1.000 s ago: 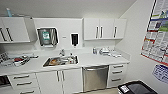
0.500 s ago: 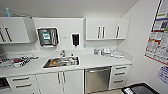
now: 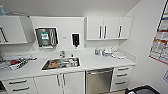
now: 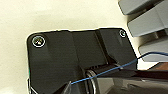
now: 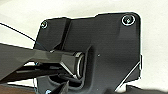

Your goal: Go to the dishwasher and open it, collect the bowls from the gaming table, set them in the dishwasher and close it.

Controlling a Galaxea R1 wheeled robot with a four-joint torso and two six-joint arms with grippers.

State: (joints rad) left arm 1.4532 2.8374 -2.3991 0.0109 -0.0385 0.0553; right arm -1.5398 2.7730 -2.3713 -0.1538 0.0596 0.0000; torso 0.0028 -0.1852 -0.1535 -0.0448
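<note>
Head view, dishwasher shut, sink beside

I count one dishwasher, its steel front shut, under the white counter. Left of the dishwasher I count one sink, holding some items I cannot count. Right of the dishwasher I see three drawers, stacked. Above the dishwasher hang three white cabinet doors, each with a dark handle. On the wall above and to the left of the dishwasher I count one steel towel dispenser and one dark soap dispenser. One poster hangs on the wall to the dishwasher's right.
</note>
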